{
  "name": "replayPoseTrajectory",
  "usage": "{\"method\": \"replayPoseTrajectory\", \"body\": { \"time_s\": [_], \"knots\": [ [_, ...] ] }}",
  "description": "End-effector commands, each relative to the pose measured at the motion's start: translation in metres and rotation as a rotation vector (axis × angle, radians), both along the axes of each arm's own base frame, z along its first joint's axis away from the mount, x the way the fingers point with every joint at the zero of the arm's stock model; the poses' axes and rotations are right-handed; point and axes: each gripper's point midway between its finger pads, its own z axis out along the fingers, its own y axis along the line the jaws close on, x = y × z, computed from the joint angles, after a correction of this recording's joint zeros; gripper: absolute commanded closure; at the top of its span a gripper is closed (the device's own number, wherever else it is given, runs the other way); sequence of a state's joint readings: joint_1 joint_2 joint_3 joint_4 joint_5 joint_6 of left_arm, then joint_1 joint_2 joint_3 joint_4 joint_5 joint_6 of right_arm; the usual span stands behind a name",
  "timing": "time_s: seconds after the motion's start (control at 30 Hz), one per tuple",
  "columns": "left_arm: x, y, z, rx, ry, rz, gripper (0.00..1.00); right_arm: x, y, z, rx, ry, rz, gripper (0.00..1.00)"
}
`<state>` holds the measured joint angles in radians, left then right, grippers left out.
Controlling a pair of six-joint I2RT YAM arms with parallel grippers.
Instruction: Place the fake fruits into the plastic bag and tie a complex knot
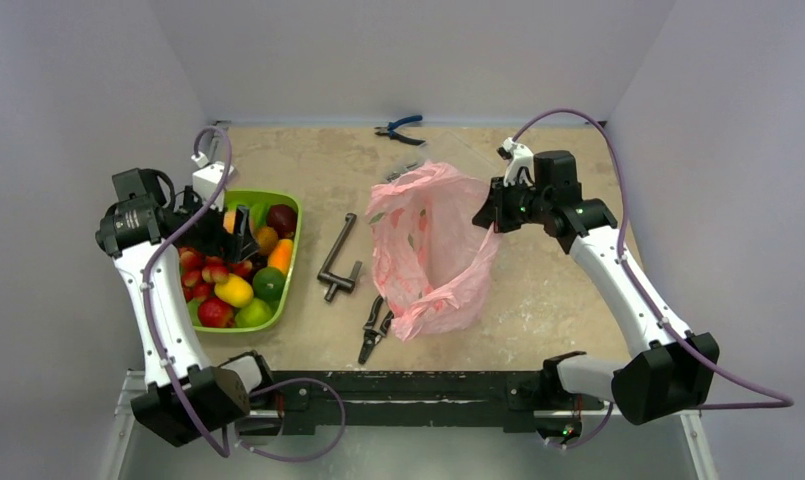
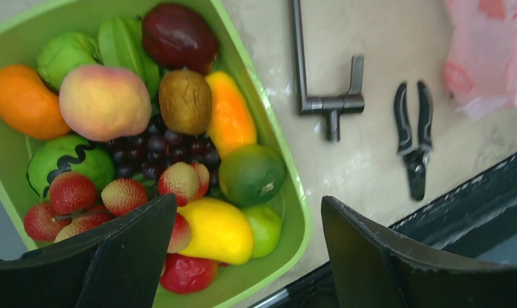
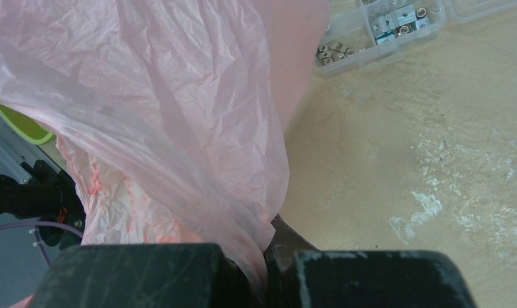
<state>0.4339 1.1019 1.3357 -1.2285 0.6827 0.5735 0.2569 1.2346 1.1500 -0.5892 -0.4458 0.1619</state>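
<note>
The left gripper (image 2: 248,204) hangs over the lime-green tray (image 1: 294,262) at nine o'clock on the table, jaws spread wide with nothing between them. The fake fruits (image 2: 105,102) are heaped in that tray beneath it (a yellow one and a dark green one lie nearest the fingers). Toward the centre, a bent metal handle (image 1: 336,262) and black pliers (image 1: 374,330) rest on the bare tabletop. Just past centre stands the plastic bag (image 1: 428,250), pink and crumpled, its mouth facing up. The right gripper (image 1: 496,210) is pinched tight on the bag's rim at the bag's two o'clock, holding that side raised.

The step in hand looks like loading, with the knot not yet begun; whether any fruit is inside the bag I cannot tell. The next move calls for lowering the spread jaws around one fruit, closing, then carrying it toward three o'clock and over the held-open mouth.
</note>
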Motion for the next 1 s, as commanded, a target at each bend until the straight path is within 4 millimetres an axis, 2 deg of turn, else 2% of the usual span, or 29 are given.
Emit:
{"method": "replayPoseTrajectory", "body": {
  "time_s": [0.0, 0.13, 0.2, 0.37, 0.57, 0.73, 0.83, 0.97],
  "knots": [
    [-0.031, 0.007, -0.021, 0.174, 0.047, -0.230, 0.18, -0.002, 0.005, 0.018, 0.035, -0.055, 0.019, 1.00],
    [-0.047, 0.003, -0.044, 0.292, 0.003, -0.479, 0.21, -0.002, 0.005, 0.016, 0.033, -0.049, 0.021, 1.00],
    [-0.055, 0.002, -0.061, 0.397, -0.003, -0.680, 0.21, -0.002, 0.006, 0.015, 0.037, -0.044, 0.024, 1.00],
    [-0.052, 0.014, -0.096, 0.529, -0.016, -0.940, 0.20, -0.002, 0.006, 0.015, 0.036, -0.047, 0.024, 1.00],
    [-0.045, 0.030, -0.115, 0.576, 0.013, -1.097, 0.26, -0.003, 0.005, 0.012, 0.031, -0.041, 0.024, 1.00],
    [-0.052, 0.041, -0.139, 0.631, 0.057, -1.198, 0.26, -0.002, 0.006, 0.010, 0.031, -0.035, 0.028, 1.00],
    [-0.055, 0.044, -0.149, 0.644, 0.067, -1.232, 0.26, -0.002, 0.006, 0.009, 0.034, -0.030, 0.031, 1.00],
    [-0.048, 0.048, -0.164, 0.672, 0.057, -1.240, 0.26, -0.002, 0.007, 0.009, 0.033, -0.029, 0.034, 1.00]
  ]
}}
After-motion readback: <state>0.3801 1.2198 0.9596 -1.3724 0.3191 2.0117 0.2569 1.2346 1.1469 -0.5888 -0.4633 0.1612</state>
